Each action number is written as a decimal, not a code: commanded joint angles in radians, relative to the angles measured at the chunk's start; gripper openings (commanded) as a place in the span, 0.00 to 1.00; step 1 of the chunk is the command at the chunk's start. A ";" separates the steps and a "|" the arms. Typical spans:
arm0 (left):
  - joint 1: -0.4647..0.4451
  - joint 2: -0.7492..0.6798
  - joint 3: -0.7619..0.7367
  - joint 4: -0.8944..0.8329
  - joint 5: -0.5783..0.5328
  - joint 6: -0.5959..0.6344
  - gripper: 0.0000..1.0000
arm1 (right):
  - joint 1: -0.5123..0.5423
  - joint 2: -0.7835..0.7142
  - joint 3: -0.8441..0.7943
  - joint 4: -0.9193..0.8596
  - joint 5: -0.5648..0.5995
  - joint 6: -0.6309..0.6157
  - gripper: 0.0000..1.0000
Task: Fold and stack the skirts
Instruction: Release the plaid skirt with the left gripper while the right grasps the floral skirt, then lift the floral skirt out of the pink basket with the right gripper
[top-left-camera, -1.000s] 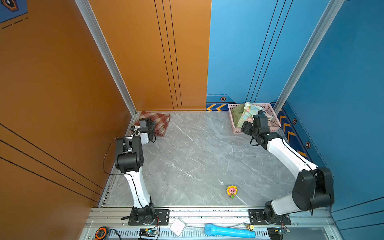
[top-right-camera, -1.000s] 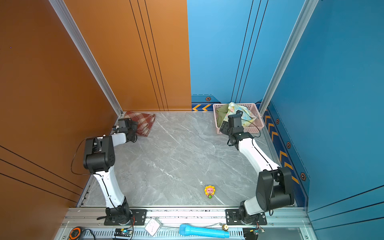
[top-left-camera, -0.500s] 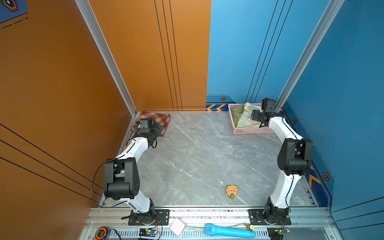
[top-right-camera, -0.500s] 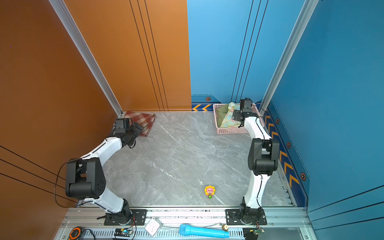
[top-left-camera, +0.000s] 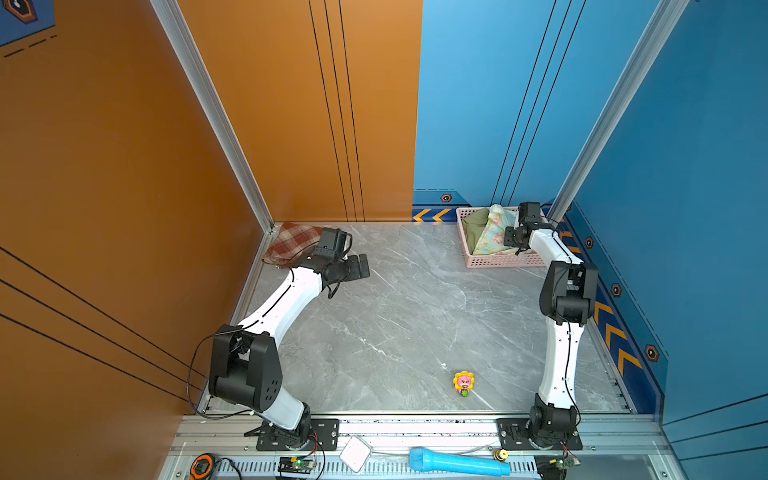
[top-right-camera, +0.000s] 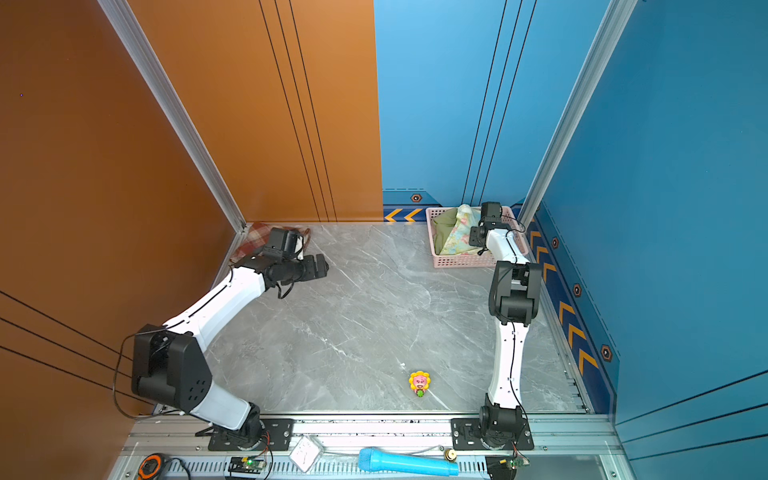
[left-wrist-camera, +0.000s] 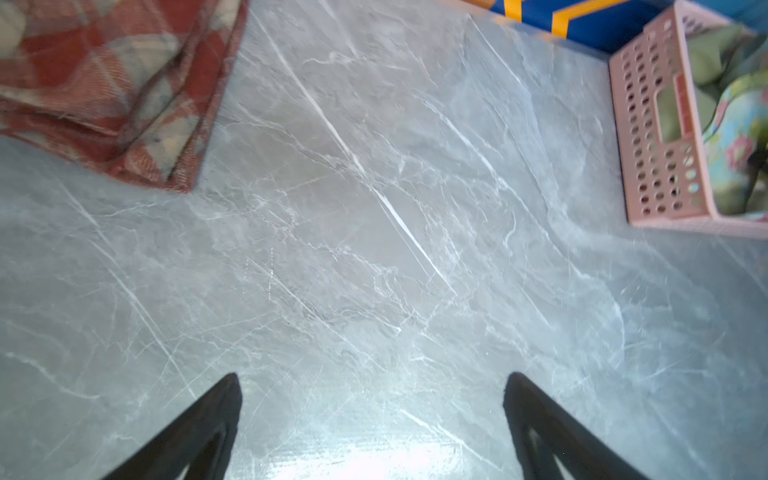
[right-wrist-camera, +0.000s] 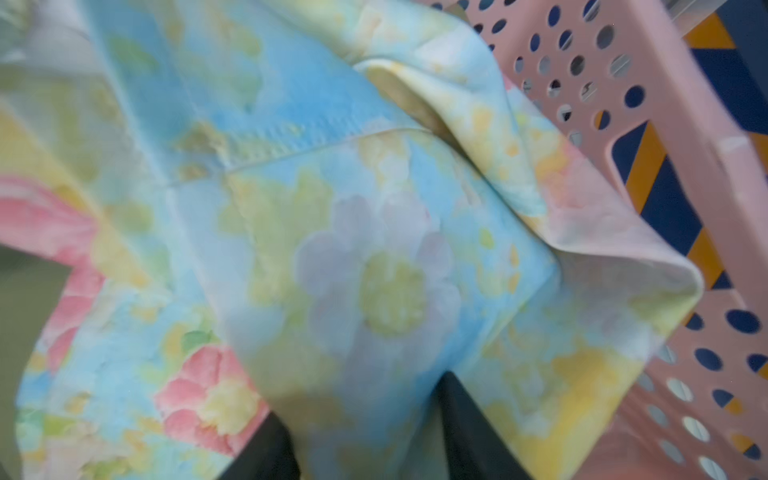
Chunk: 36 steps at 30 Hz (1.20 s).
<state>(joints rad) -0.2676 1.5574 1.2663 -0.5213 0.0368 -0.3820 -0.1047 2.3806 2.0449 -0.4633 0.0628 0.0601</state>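
Note:
The red-and-cream plaid skirt (top-left-camera: 291, 243) (top-right-camera: 253, 239) (left-wrist-camera: 104, 83) lies folded in the far left corner of the table. My left gripper (top-left-camera: 361, 266) (top-right-camera: 322, 268) (left-wrist-camera: 372, 378) hovers just right of it, open and empty over bare table. The floral skirt (top-left-camera: 494, 232) (top-right-camera: 461, 232) (right-wrist-camera: 374, 249) is bunched in the pink basket (top-left-camera: 498, 261) (top-right-camera: 461, 261) (right-wrist-camera: 685, 104), with the olive green skirt (top-left-camera: 473, 226) (top-right-camera: 444, 222) (right-wrist-camera: 25, 299) beside it. My right gripper (top-left-camera: 510, 240) (right-wrist-camera: 361, 395) reaches into the basket and is closing on a fold of the floral skirt.
A small sunflower toy (top-left-camera: 464, 383) (top-right-camera: 419, 383) stands on the grey marble table (top-left-camera: 395, 324) near the front. A blue microphone (top-left-camera: 457, 462) lies on the front rail. Orange and blue walls close in the back and sides, and the basket sits in the far right corner.
My right gripper has reached into the basket and is closing on the floral skirt. My left gripper has drawn away from the plaid skirt toward the right, still open.

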 joint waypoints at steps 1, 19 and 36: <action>-0.010 0.005 0.040 -0.093 -0.071 0.146 0.99 | -0.009 -0.014 0.093 -0.033 0.002 0.010 0.00; 0.001 -0.091 -0.026 -0.054 -0.132 0.207 0.99 | 0.055 -0.474 0.054 -0.021 0.025 0.084 0.00; 0.196 -0.163 -0.048 -0.043 -0.104 0.101 1.00 | 0.637 -0.537 0.334 -0.005 0.251 0.055 0.00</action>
<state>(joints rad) -0.1085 1.4326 1.2396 -0.5713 -0.0753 -0.2417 0.5110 1.8069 2.3371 -0.4950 0.2428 0.1116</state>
